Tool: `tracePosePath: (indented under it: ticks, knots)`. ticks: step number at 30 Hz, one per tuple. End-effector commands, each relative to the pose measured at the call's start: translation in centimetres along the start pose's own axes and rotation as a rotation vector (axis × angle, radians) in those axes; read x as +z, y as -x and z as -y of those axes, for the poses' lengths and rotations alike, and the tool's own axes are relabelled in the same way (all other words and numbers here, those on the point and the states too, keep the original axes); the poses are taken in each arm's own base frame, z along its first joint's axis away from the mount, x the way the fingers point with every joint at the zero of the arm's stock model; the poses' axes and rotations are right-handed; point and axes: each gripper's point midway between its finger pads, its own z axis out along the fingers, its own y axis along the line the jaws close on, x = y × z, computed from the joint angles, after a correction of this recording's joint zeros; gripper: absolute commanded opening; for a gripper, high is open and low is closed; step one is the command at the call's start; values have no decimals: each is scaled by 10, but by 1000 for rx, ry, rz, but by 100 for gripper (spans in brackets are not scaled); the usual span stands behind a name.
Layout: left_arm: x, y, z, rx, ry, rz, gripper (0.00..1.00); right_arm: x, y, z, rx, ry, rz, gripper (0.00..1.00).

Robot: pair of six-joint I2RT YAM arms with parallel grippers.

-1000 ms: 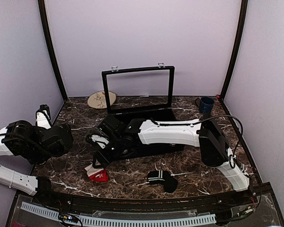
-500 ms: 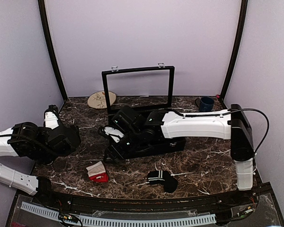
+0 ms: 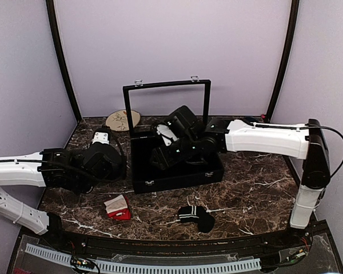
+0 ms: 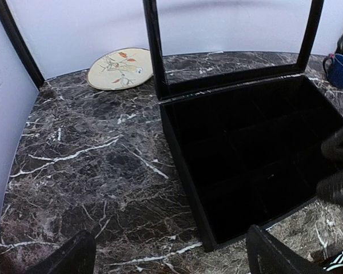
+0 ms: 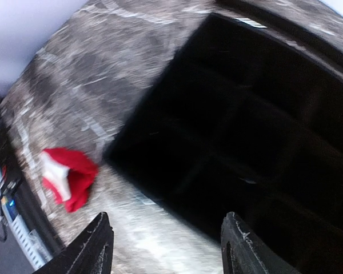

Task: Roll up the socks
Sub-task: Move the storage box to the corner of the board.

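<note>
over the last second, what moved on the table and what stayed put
The right end effector, open, drew back from the red fabric socks with cream cuff and rose over the open black case. The left end effector, open, swung right toward the case. Socks, case and black striped sock stayed put.

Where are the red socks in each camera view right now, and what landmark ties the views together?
Top external: red socks lower left of centre, in front of the black case.
Left wrist: not in view; black case fills the right half.
Right wrist: red socks at lower left, beside the black case.
Shared landmark: the black case.
</note>
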Motion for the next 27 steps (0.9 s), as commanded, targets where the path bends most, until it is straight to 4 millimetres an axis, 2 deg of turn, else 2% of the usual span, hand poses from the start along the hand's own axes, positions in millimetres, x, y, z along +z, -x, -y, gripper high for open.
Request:
tracePosePath:
  ticks: [1, 4, 11, 17, 21, 27]
  knots:
    - [12, -6, 26, 39, -113, -53, 94, -22, -1, 64, 92, -205, 28, 62]
    - [21, -12, 30, 40, -124, -83, 94, -27, -22, 84, 123, -248, -21, 62]
    - [38, -24, 40, 37, -156, -146, 94, -32, -65, 85, 170, -222, -102, 61]
    - [49, -33, 49, 42, -173, -188, 94, -27, -98, 84, 182, -212, -166, 52]
    - [55, -37, 53, 39, -189, -213, 94, -21, -111, 85, 181, -209, -198, 49]
    - [61, -45, 56, 43, -202, -252, 94, -5, -120, 84, 171, -190, -228, 43]
